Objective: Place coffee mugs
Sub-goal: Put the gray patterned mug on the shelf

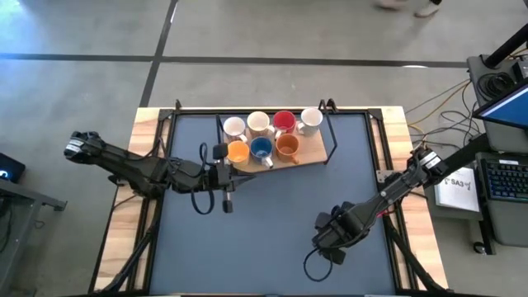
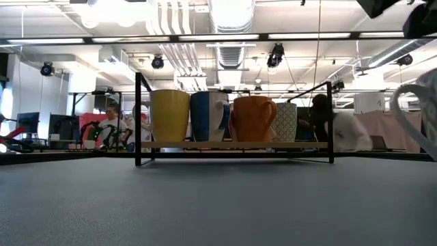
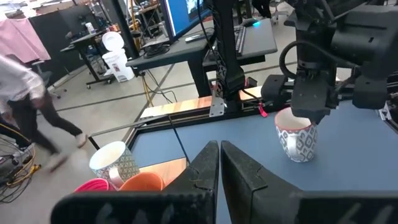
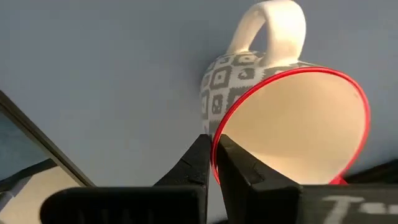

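Right gripper (image 4: 211,155) fingers are pinched on the red rim of a patterned mug (image 4: 280,118), held above the tabletop (image 1: 272,206), well apart from the rack (image 1: 276,153) holding seven mugs. Keep it level during transfer. Left gripper (image 3: 219,165), fingers together, waits beside the rack.

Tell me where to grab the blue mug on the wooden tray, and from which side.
Pinch the blue mug by its rim from above, on its edge facing the open table, one finger inside. Orange mugs flank it closely and a white mug stands behind, so its sides look blocked. The shut left tool is nearest; the right tool holds a patterned mug.
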